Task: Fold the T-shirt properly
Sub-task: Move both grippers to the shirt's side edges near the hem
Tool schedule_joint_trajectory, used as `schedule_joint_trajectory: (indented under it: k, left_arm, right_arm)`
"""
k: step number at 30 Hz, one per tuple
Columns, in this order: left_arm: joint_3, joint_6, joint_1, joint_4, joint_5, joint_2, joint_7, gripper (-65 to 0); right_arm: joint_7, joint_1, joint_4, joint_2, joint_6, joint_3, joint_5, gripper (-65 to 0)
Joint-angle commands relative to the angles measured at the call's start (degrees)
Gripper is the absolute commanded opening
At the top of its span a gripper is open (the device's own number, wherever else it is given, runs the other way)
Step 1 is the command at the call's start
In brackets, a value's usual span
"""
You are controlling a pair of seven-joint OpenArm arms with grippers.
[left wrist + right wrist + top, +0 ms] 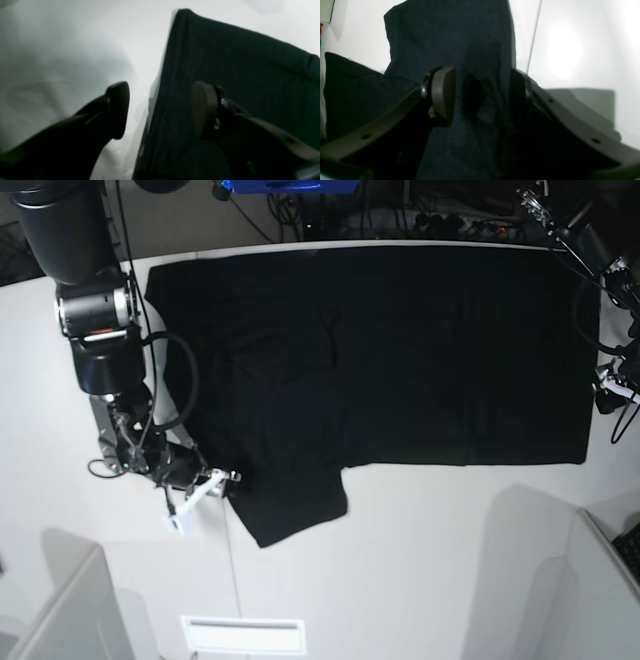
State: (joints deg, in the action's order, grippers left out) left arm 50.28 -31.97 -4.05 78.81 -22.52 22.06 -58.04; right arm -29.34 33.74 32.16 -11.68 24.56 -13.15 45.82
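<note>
The black T-shirt (400, 350) lies spread flat on the white table (420, 560), plain side up, with one sleeve (295, 505) sticking out toward the near edge. My right gripper (222, 480) sits low at that sleeve's left edge. In the right wrist view its fingers (443, 95) stand apart with the dark cloth (450, 37) lying between them; the gripper (481, 96) is open. My left gripper (605, 395) is at the shirt's right edge. It is open (161, 105), with one finger (117, 110) over bare table and the other over the cloth (237, 62).
Cables and equipment (450, 220) line the table's far edge. A white slotted panel (242, 635) lies at the near edge. Grey partitions stand at the near left (60, 610) and near right (590, 590) corners. A seam (533, 37) runs across the tabletop.
</note>
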Motion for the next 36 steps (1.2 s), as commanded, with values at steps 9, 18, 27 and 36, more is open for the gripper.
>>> schedule_joint_trajectory:
  k: [9, 18, 27, 36]
  left_arm:
    - [-0.66, -0.34, -10.32, -10.98, 7.97, 2.51, 4.99, -25.3]
    - [-8.66, -0.34, -17.53, -25.84, 12.81, 3.74, 14.83, -10.0]
    - [-8.74, -0.34, -25.00, -37.00, 12.99, 6.81, 18.26, -10.2]
    - [-17.18, -0.25, -29.13, -48.70, 12.46, 8.13, 25.12, -10.2]
  right_arm:
    - [0.99, 1.03, 0.06, -0.67, -0.16, -0.52, -0.68, -65.0]
    - [0.90, 1.03, 0.06, -0.93, -0.25, -0.52, -0.68, -65.0]
    - [0.82, 0.95, 0.06, -1.20, -0.25, -0.61, -0.68, -65.0]
    - [0.73, 0.95, 0.06, -1.20, -0.25, -0.52, -0.68, -65.0]
